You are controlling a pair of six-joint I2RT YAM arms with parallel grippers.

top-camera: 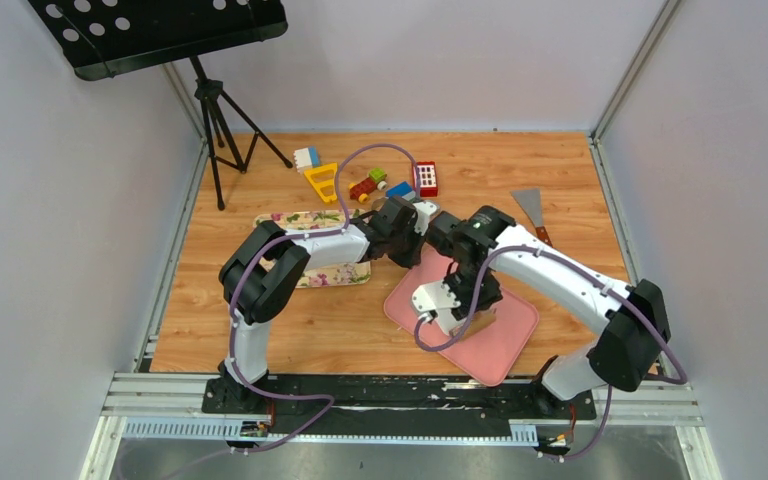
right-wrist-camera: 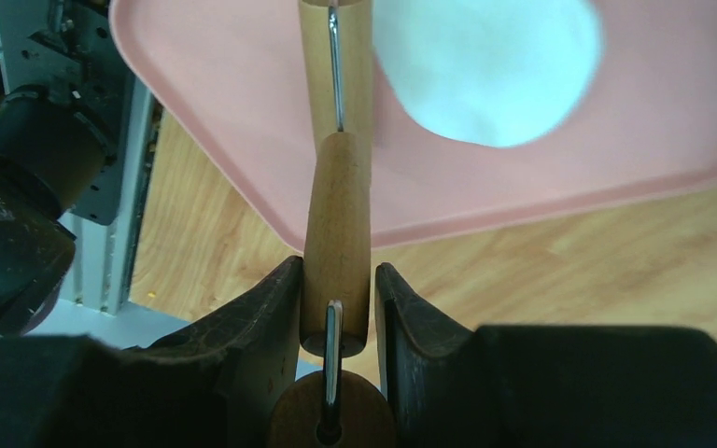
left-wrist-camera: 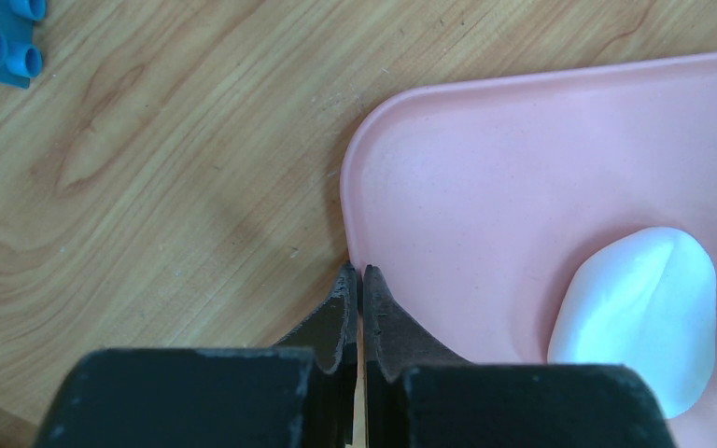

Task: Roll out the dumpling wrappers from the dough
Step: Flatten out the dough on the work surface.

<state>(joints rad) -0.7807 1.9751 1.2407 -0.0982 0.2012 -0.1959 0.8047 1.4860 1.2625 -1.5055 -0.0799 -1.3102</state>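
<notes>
The dough (left-wrist-camera: 639,313) is a smooth white oval lump lying on the pink tray (left-wrist-camera: 485,168); it also shows in the right wrist view as the dough (right-wrist-camera: 485,65). In the top view my right arm hides it. My right gripper (right-wrist-camera: 338,271) is shut on the wooden handle of a small roller (right-wrist-camera: 336,215), held over the tray's near edge (right-wrist-camera: 243,140); from above, the right gripper (top-camera: 447,300) hangs over the tray (top-camera: 505,345). My left gripper (left-wrist-camera: 361,273) is shut on the tray's rim, holding it; from above, the left gripper (top-camera: 418,245) is at the far corner. The dumpling wrappers are out of view.
Toy bricks (top-camera: 370,185) and a red block (top-camera: 426,178) lie at the back of the wooden table. A metal scraper (top-camera: 530,205) rests at the back right. A flowered mat (top-camera: 310,220) lies under my left arm. A tripod stand (top-camera: 215,120) rises at the back left. A blue brick (left-wrist-camera: 0,42) sits beyond the left gripper.
</notes>
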